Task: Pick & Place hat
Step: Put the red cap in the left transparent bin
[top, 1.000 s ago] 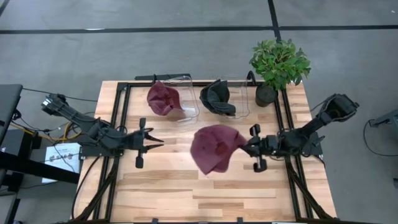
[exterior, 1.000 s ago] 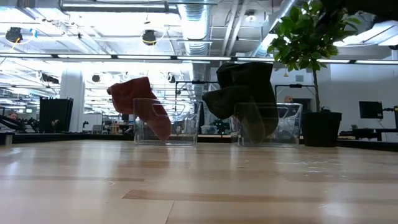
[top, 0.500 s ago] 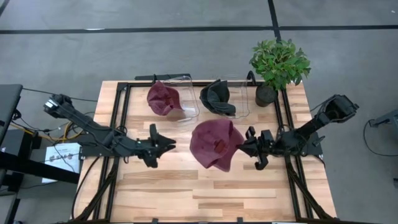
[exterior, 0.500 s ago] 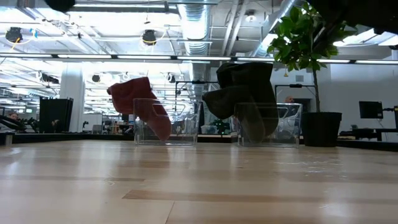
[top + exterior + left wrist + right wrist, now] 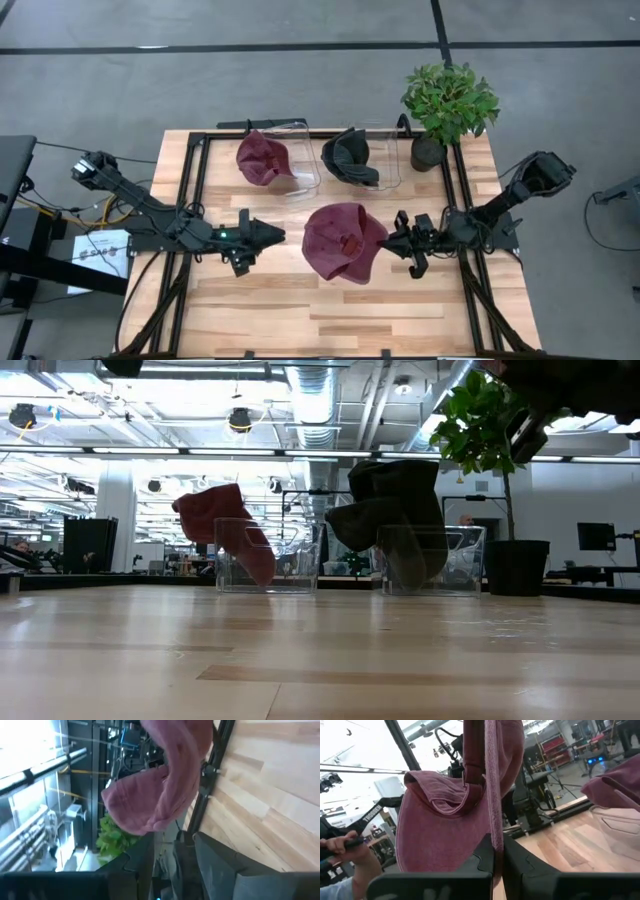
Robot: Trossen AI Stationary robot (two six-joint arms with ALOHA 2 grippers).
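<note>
Two robot arms face each other over a wooden counter (image 5: 260, 300), a maroon hat (image 5: 343, 243) hanging between them.

The counter carries, along its far edge, two clear bins: one (image 5: 296, 150) with a second maroon hat (image 5: 262, 158) draped over its rim, the other (image 5: 385, 150) holding a dark hat (image 5: 349, 155). A potted plant (image 5: 449, 103) stands at the far right corner. Above the middle of the counter, the right hand (image 5: 392, 240) is clenched on the maroon hat's edge, the cloth pinched between its dark fingers (image 5: 487, 857) and hanging clear of the wood. The left hand (image 5: 277, 236) hovers near the hat's other side without touching it, its fingers (image 5: 217, 862) parted and grasping nothing.
</note>
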